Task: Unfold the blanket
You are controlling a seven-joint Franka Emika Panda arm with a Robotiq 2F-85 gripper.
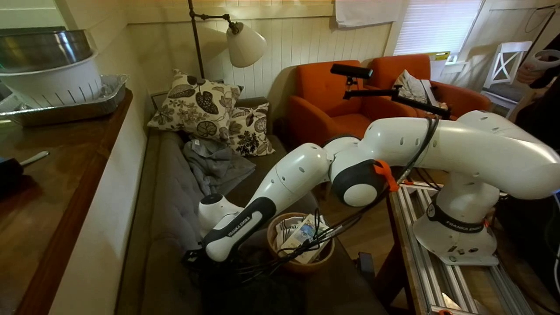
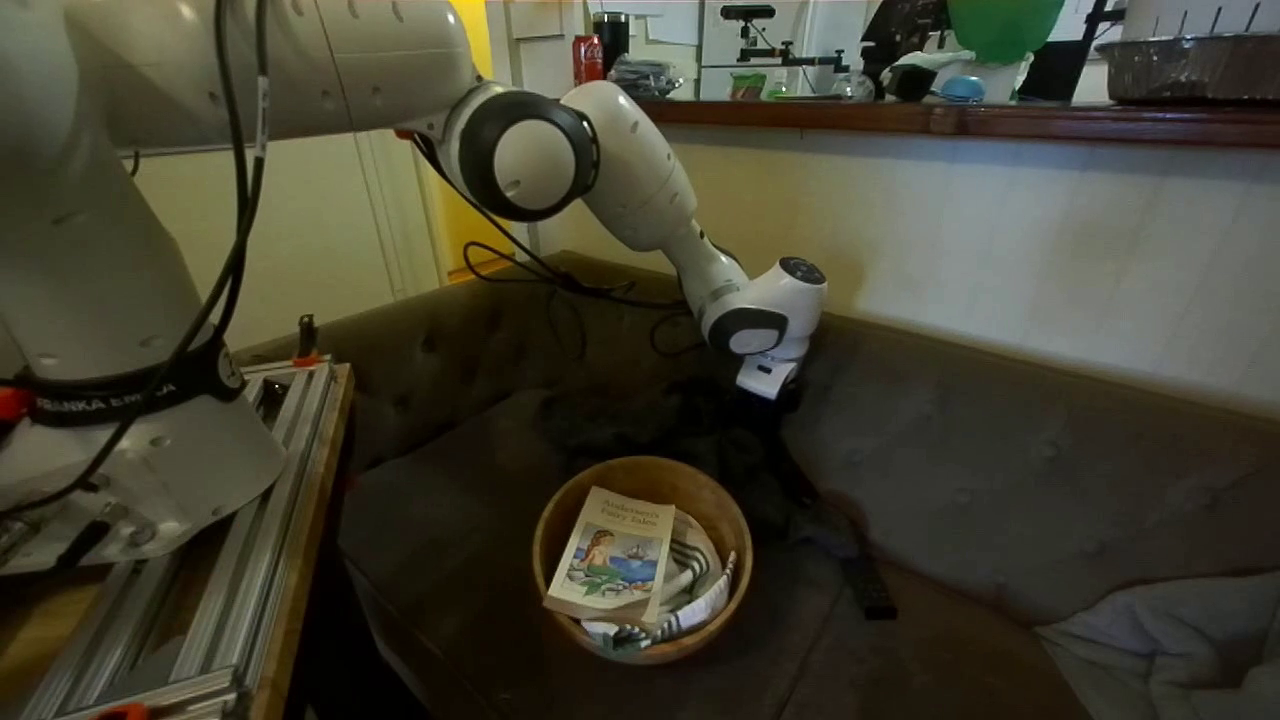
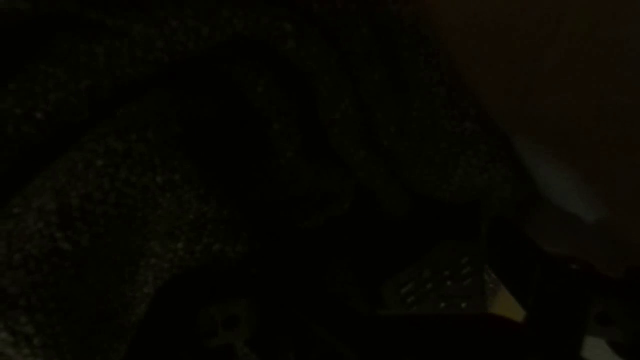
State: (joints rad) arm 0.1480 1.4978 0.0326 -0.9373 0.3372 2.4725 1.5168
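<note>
Because the blanket (image 2: 618, 418) lies bunched behind the basket (image 2: 688, 488), mid-frame in an exterior view, the arm (image 2: 645, 175) presumably arches across from upper left to reach its folds, wrist pointing down; low in the wrist view, the gripper (image 3: 370, 280) has its fingers spread, apparently pinching nothing.

Darkness near the back edge of the sofa (image 2: 1000, 460) hides whether the claw (image 3: 355, 270) touches the blanket (image 2: 620, 420).

The blanket (image 2: 620, 418) is matt cloth, the arm (image 1: 389, 139) glossy.
</note>
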